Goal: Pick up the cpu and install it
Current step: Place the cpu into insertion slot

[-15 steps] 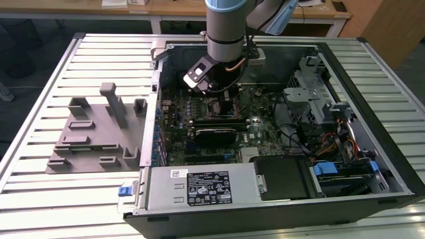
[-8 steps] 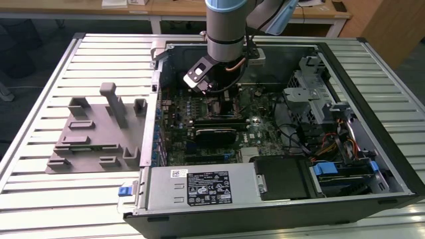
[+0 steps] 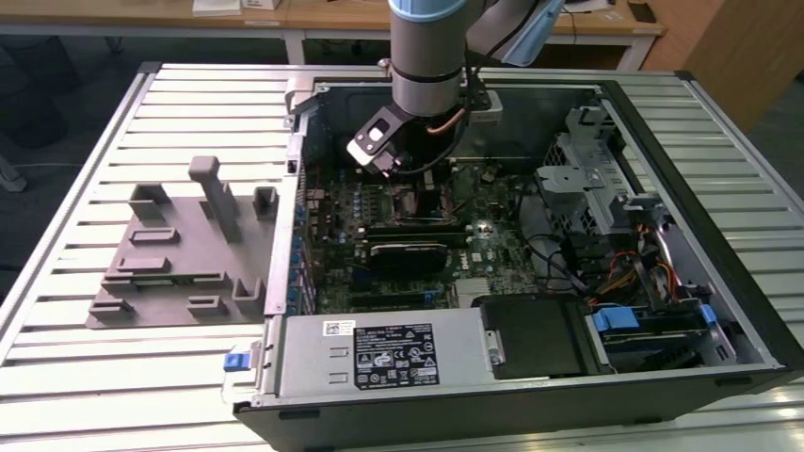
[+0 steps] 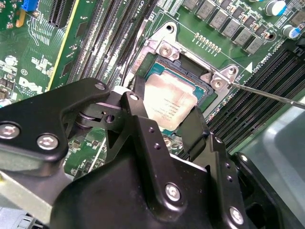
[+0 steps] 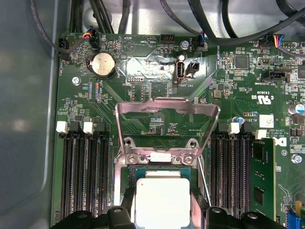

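The cpu point(image 4: 169, 102), a small square chip with a pale silver top, lies level in or just over the motherboard socket point(image 4: 157, 55); I cannot tell if it is fully seated. My gripper point(image 4: 167, 109) is shut on it, with one black finger point(image 4: 137, 93) against each of two opposite edges. In the first wrist view the cpu point(image 5: 162, 200) sits between the same fingers point(image 5: 127, 202), below the raised metal load plate point(image 5: 167, 112). In the exterior view my gripper point(image 3: 421, 184) reaches down inside the open computer case point(image 3: 684, 141), over the motherboard point(image 3: 490, 250).
The thin socket lever point(image 4: 267, 93) stands off to one side. Memory slots point(image 5: 83, 176) flank the socket. A grey holder plate point(image 3: 176, 259) with blocks lies at the exterior view's left. The power supply point(image 3: 377, 353), drive cage point(image 3: 590, 179) and cables point(image 3: 559, 254) crowd the case.
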`<control>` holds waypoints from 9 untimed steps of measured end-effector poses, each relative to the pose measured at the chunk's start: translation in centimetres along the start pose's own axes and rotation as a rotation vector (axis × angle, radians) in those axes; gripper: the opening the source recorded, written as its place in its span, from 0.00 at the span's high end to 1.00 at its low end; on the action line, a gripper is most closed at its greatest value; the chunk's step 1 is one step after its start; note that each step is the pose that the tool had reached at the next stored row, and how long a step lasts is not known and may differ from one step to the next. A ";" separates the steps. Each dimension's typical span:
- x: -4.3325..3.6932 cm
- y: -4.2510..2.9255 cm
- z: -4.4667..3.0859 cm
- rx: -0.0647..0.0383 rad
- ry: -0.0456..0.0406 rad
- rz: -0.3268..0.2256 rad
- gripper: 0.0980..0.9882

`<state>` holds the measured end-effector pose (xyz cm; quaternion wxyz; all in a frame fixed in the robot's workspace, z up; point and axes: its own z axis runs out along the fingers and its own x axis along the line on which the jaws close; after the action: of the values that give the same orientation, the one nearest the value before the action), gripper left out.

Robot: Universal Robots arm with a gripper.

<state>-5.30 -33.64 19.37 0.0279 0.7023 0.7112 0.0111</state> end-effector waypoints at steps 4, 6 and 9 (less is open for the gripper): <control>-0.01 -0.08 0.00 0.000 0.0012 0.000 0.50; 0.00 -0.09 0.02 0.000 0.0037 0.000 0.50; 0.00 -0.10 0.04 0.000 0.0077 0.000 0.50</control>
<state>-5.40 -33.64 19.32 0.0252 0.7024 0.7112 0.0138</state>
